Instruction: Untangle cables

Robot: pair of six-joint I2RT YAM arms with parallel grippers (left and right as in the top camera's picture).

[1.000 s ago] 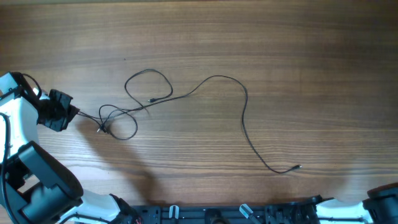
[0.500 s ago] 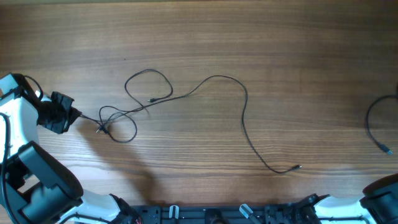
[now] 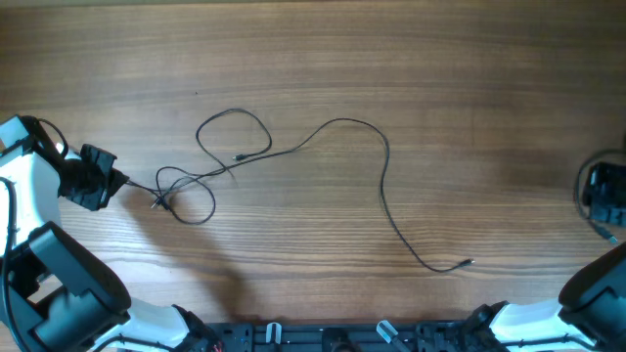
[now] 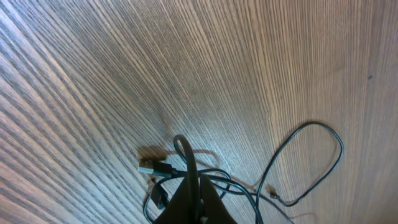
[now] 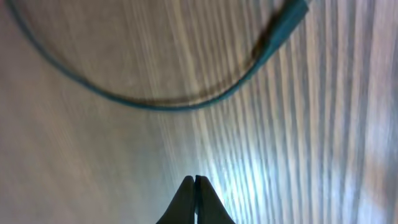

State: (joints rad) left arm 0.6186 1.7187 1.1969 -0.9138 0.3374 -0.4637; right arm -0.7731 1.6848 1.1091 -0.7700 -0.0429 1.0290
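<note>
The right tool [image 5: 195, 181] has swung in from the edge, a second cable [image 5: 168, 104] seemingly just ahead of it.

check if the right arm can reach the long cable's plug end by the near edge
Likely yes: the plug end of the long cable lies on the table, nothing bulky between it and the right gripper, whose jaws are shut.

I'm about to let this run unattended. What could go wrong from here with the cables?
1. The left gripper is shut on the black cable right beside its knot; pulling may tighten it.
2. The right gripper is shut and empty near the teal cable; it would likely only shove it.
</note>
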